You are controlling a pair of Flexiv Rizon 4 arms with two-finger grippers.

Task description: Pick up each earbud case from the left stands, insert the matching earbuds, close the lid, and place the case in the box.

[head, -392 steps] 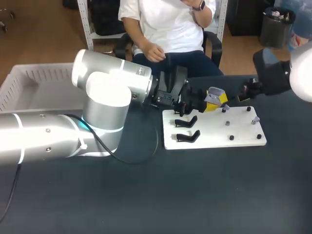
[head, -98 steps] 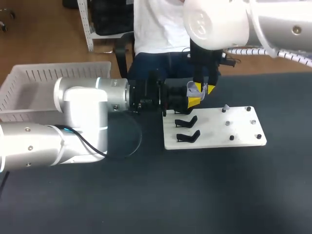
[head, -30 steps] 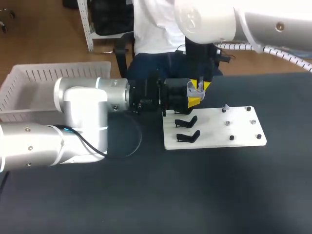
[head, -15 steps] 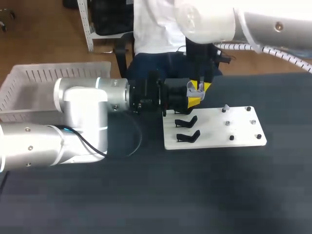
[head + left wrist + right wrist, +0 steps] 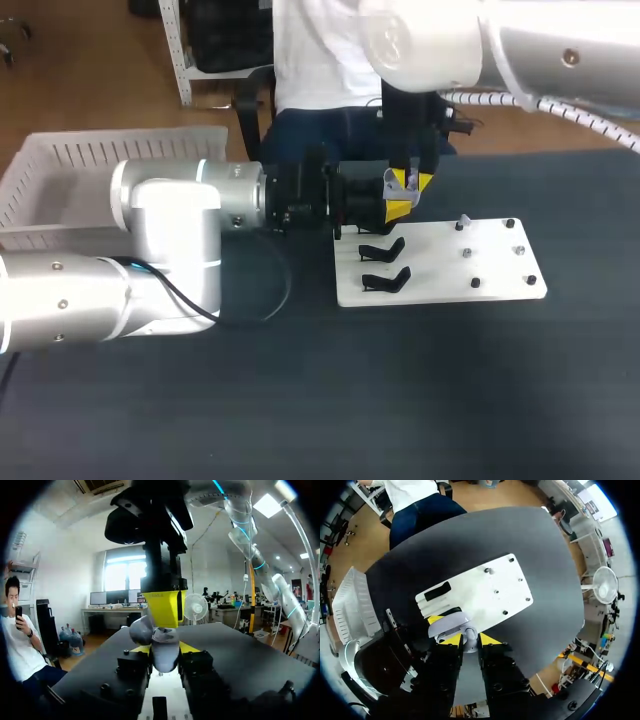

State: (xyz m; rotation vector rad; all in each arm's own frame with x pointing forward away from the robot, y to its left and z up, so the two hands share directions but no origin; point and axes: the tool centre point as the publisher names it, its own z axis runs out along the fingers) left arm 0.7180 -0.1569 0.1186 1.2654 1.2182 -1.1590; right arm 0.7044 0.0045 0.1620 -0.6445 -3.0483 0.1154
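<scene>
No legible text, no labels or numbers, print too small

A pale lavender-grey earbud case [image 5: 396, 184] is held off the table, lid swung open, between the yellow tips of the left gripper [image 5: 165, 655]. A small grey earbud [image 5: 469, 641] is pinched in the right gripper [image 5: 469, 647] right at the open case. Three black stands [image 5: 383, 250] are seen on the white board [image 5: 440, 285], and the white slatted box [image 5: 60, 165] at the table's left.
</scene>
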